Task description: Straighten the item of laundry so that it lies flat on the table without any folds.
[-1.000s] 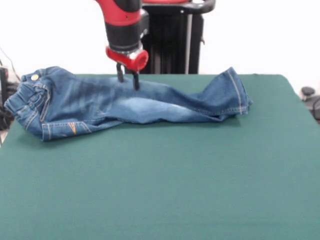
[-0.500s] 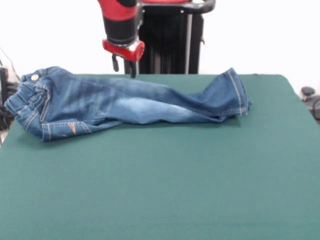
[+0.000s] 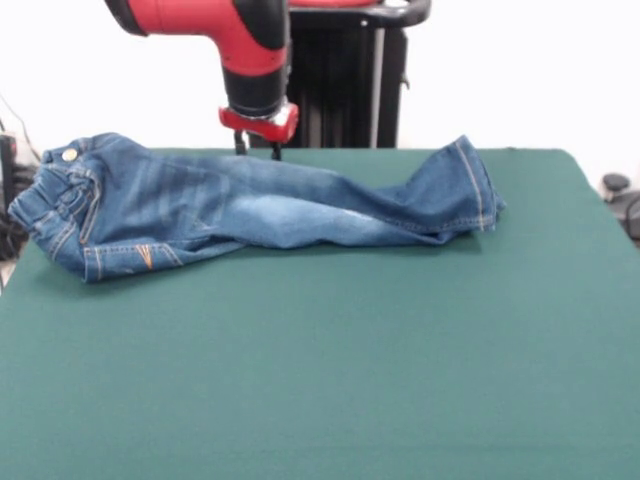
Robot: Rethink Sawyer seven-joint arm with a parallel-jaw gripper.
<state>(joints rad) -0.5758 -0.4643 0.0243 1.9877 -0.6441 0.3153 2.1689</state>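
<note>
Jeans (image 3: 250,210) lie along the far half of the table (image 3: 330,380), long axis running left to right in the front view. Waistband end sits at the picture's left, at or slightly over the table's left edge; metal button (image 3: 69,155) shows at the upper left corner of the garment. Elastic waistband is bunched and raised, with tan stitching visible along the pocket and seams. Faded thigh area is near the middle of the garment. Legs appear stacked or folded lengthwise, one over the other, giving a narrow band with a rolled lower edge; not flat. Leg cuffs (image 3: 470,185) are at the picture's right, turned upward and flared, standing a little off the cloth. Wrinkles run across the thigh and knee region. The green table surface on the near side of the garment is bare cloth. Gripper (image 3: 256,150) hangs over the far edge of the table, behind the upper thigh part of the jeans, just above the denim's far edge; contact with the fabric cannot be confirmed. Two short dark fingertips project below the red wrist piece with a small gap between them, holding nothing. Red and black arm (image 3: 240,40) enters from the upper left; black pedestal (image 3: 345,80) stands behind it.
</note>
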